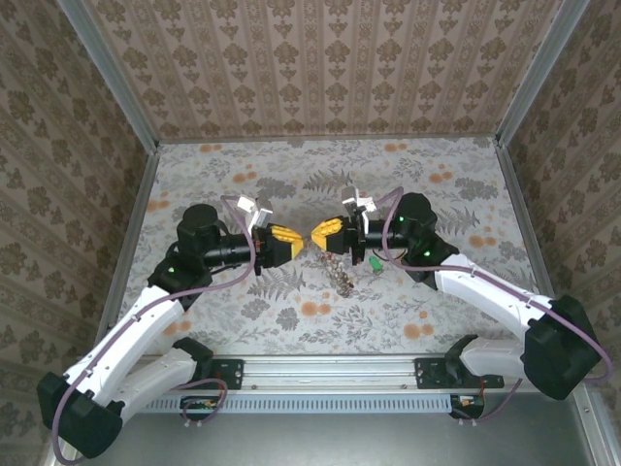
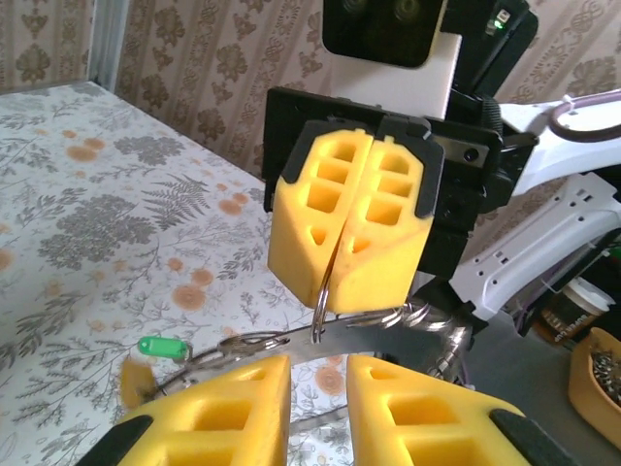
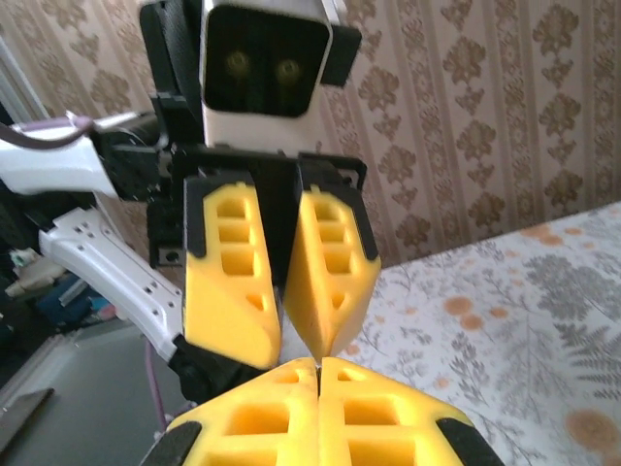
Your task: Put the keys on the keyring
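— Where was the keyring?
— The keyring hung just under my right claw, above the middle of the worktop, with its textured band running down toward my bases. The keys dangled beside it, a green tag and a yellow-orange tag lowest.
— What held it up?
— My right claw, clamped tight on a thin wire loop that poked out below its pads.
— And the left?
— My left claw sat tip to tip with the right. It was narrow, with a slot showing between its pads. A flat metal strip lay crosswise over that slot, its long axis side to side. I couldn't tell whether I had pinched it.
— So the coming move?
— I judged it turned on that strip. It lay straight ahead of the left claw, just under the loop, so the left was the arm to steer it.
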Controlling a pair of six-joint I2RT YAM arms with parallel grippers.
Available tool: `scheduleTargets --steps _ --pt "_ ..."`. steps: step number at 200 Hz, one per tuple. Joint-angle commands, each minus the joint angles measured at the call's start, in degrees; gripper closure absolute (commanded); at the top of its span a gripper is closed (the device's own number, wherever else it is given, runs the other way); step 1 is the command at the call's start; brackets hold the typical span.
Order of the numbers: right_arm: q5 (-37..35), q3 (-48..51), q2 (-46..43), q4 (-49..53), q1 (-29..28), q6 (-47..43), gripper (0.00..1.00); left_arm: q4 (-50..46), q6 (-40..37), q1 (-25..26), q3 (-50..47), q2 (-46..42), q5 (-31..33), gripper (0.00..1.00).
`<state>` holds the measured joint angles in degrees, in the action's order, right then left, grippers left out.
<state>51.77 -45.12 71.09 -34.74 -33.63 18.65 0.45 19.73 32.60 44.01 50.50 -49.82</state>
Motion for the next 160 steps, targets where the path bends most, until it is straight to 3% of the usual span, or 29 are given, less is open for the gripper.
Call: scheduleTargets --steps 1,160 --pt "3.3 -0.7 1.2 -8.9 0.2 5.2 1.0 2.8 1.3 0.5 0.1 -0.6 -3.6 0.76" --pt "3.8 2.6 -0.1 -14.5 0.1 9.7 1.0 8.8 1.4 2.6 1.0 3.2 0.7 0.81"
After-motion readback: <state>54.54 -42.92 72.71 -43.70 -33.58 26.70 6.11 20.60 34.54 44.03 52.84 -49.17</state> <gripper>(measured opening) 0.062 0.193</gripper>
